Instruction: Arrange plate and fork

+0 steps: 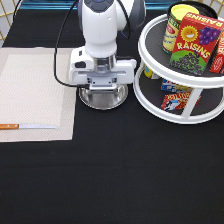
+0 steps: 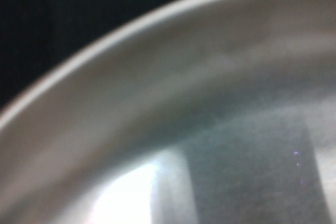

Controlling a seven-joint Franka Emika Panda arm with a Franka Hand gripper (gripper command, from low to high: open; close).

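exterior view: gripper (image 1: 102, 86) down on the plate (image 1: 102, 99); jaw state can't be told.

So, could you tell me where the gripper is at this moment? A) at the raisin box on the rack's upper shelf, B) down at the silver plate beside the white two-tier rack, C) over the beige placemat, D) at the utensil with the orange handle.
B: in the exterior view the gripper sits right down on the plate, on the black cloth between the placemat and the rack; the wrist view is filled by the plate's rim.
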